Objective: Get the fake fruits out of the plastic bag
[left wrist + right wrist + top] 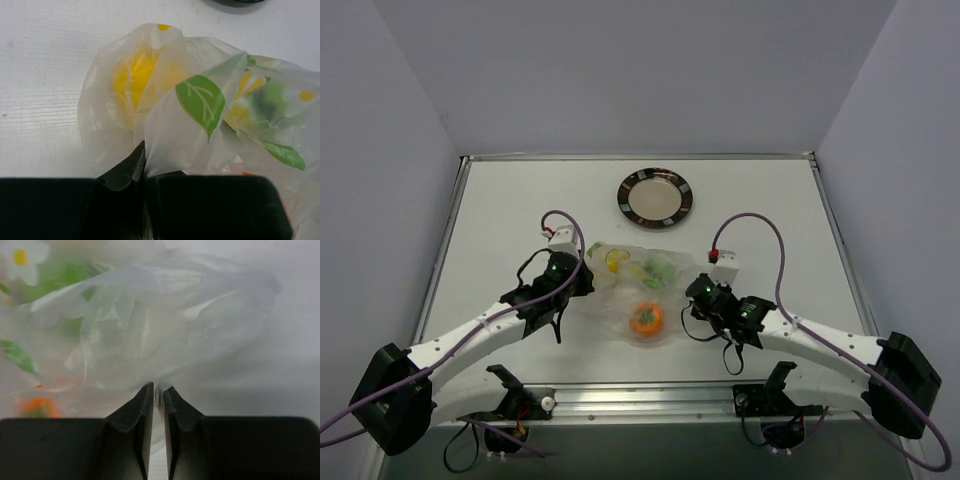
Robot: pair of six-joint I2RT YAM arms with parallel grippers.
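Note:
The plastic bag (630, 291) lies crumpled at the table's middle, between both arms. Inside it are the fake fruits: an orange one (646, 319) at the near side, a yellow one (617, 262) and a green one (660, 268) at the far side. My left gripper (582, 278) is shut on the bag's left edge; in its wrist view the film (170, 130) bunches at the jaws (145, 160), with the yellow fruit (132, 75) behind. My right gripper (692, 293) pinches the bag's right edge, with thin film (165, 335) caught in the narrow slit at its tips (158, 390).
A round dark-rimmed plate (624, 197) sits on the table beyond the bag. Raised table edges run along the left, right and far sides. Purple cables arch over both wrists.

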